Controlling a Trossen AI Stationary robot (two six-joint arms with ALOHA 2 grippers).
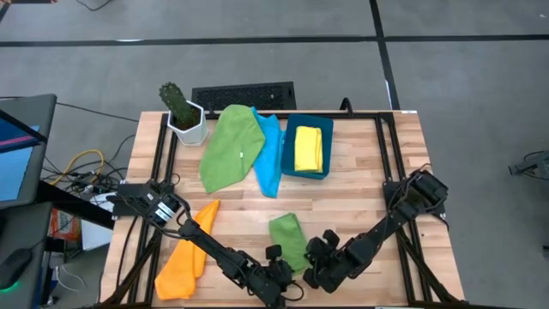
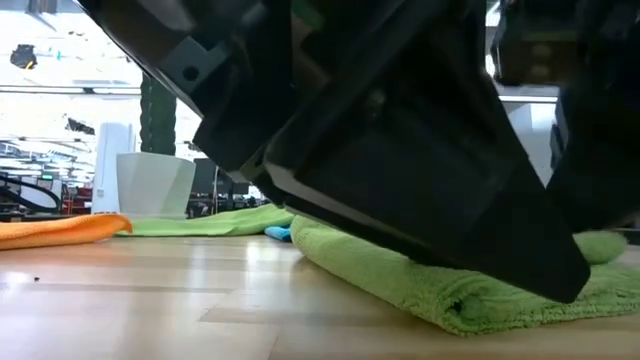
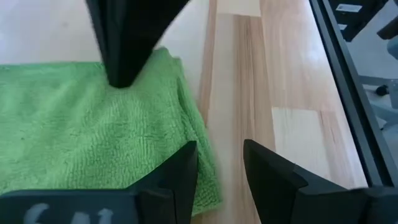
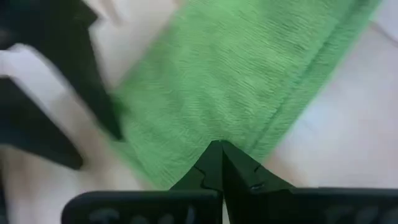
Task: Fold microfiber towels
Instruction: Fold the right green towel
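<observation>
Small green towel (image 1: 288,240) lies folded at lower centre of the high view, between both grippers. Left gripper (image 1: 279,276) sits at its lower-left edge, fingers parted, gripping nothing. Right gripper (image 1: 316,257) presses fingers-together on its lower-right edge; whether any cloth is pinched is unclear. Judgement: to finish the fold cleanly, align edges, flatten the crease, lift away without dragging cloth.

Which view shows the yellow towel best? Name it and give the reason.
The high view: the folded yellow towel lies in the blue bin, seen whole from above. The low view and both wrist views show nothing of it.
</observation>
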